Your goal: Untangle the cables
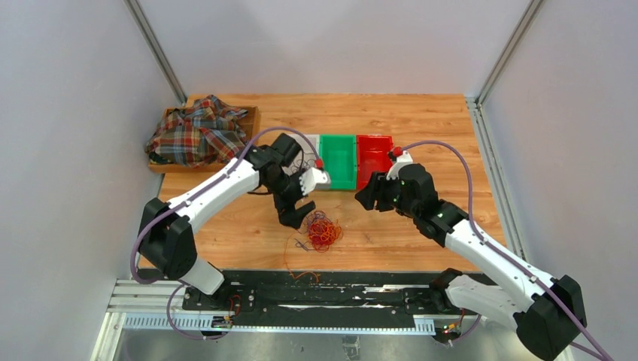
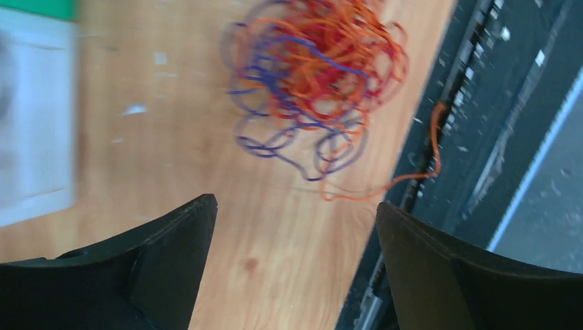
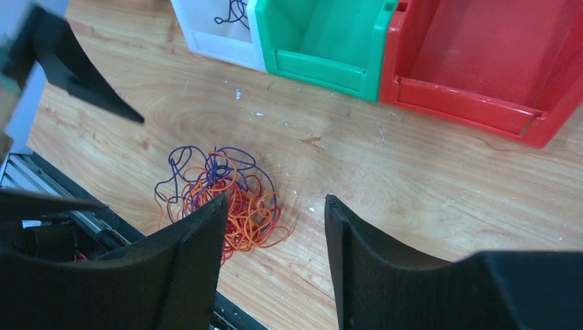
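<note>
Our left claw [image 2: 294, 206] is hanging with fingers spread apart, and our right claw [image 3: 275, 203] is gaping too. The cables [image 2: 313, 75] are lying clumped on the tabletop [image 2: 172, 137], front centre; we are judging one loose outer loop the best pinch.

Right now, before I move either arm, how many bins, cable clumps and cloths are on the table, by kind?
Bins: 3 (white bin, green bin, red bin)
Cable clump: 1
Plaid cloth: 1
Total: 5
</note>
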